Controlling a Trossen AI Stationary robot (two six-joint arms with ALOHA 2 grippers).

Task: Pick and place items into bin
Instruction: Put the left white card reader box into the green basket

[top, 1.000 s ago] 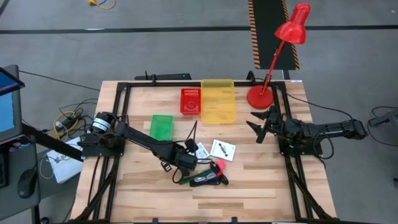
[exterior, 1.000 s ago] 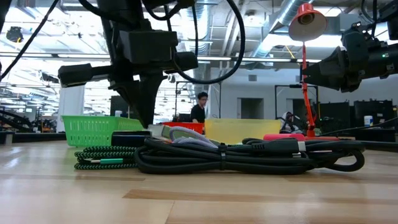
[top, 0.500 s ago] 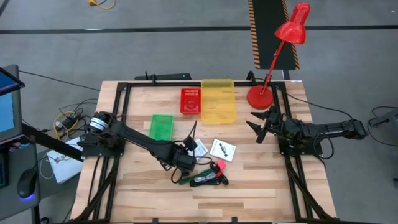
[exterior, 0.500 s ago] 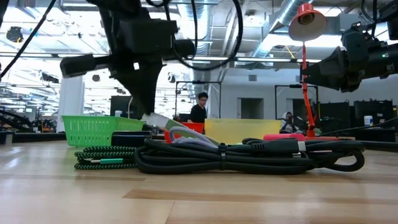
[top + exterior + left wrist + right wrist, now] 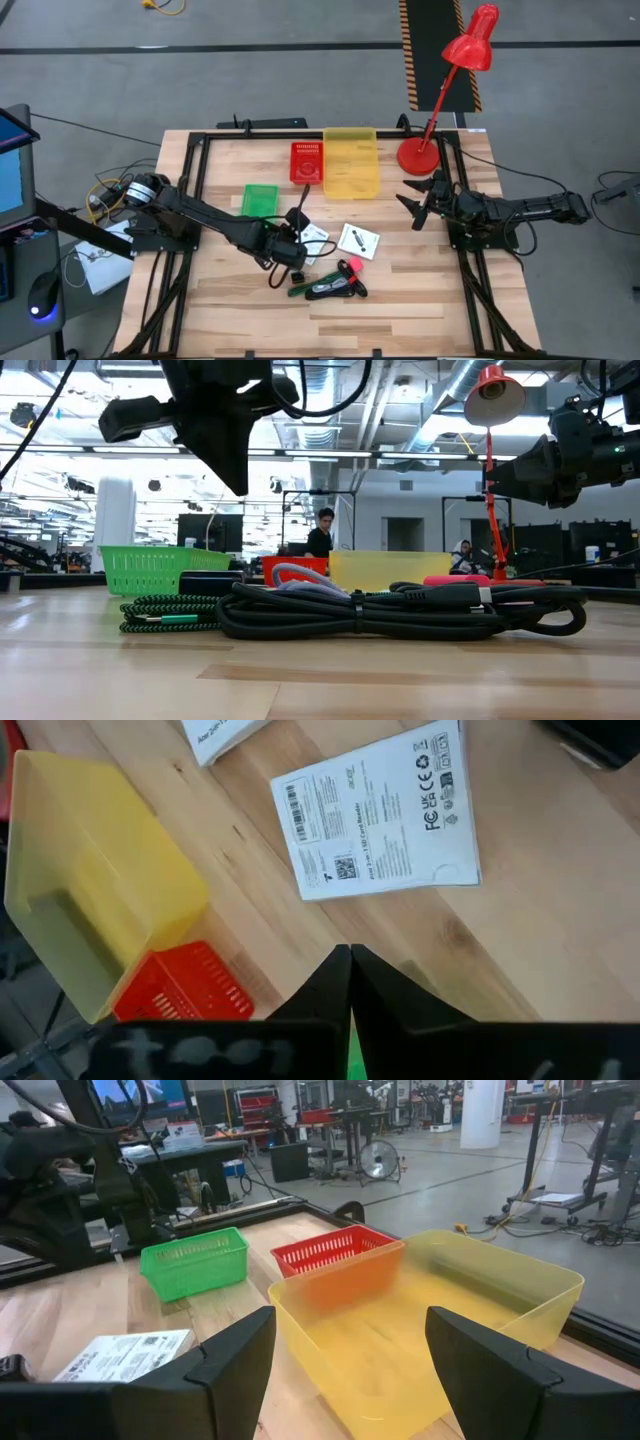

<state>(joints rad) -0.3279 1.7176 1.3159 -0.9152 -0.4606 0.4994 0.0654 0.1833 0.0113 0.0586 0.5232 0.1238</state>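
Observation:
My left gripper (image 5: 295, 238) hangs above the table's middle, fingers pointing down (image 5: 236, 480) and shut, with nothing between them. Below and to its right, a white square packet (image 5: 358, 240) lies flat and also shows in the left wrist view (image 5: 375, 815). Beside it is a second white packet (image 5: 316, 238). A coiled black cable (image 5: 335, 290), a green braided cord (image 5: 165, 615) and a pink-tipped piece (image 5: 352, 266) lie near the front. My right gripper (image 5: 414, 200) is open and empty at the right, above the table. My left gripper is shut and empty, with no piece between the two fingers. In the left wrist view only a sliver of the green basket shows far back behind them; the fingers hide the rest. The fingers point down and are clear of the table.
A yellow bin (image 5: 351, 162), a red basket (image 5: 307, 162) and a green basket (image 5: 260, 202) stand at the back middle. A red desk lamp stands with its base (image 5: 415, 157) at the back right, close to my right gripper. A person (image 5: 322, 532) shows in the room behind.
My left gripper has risen from the table and gone a little toward the left and far edges. Half a second ago a small white-and-green piece hung tilted at its fingertips, one end up; it no longer shows in the low view.

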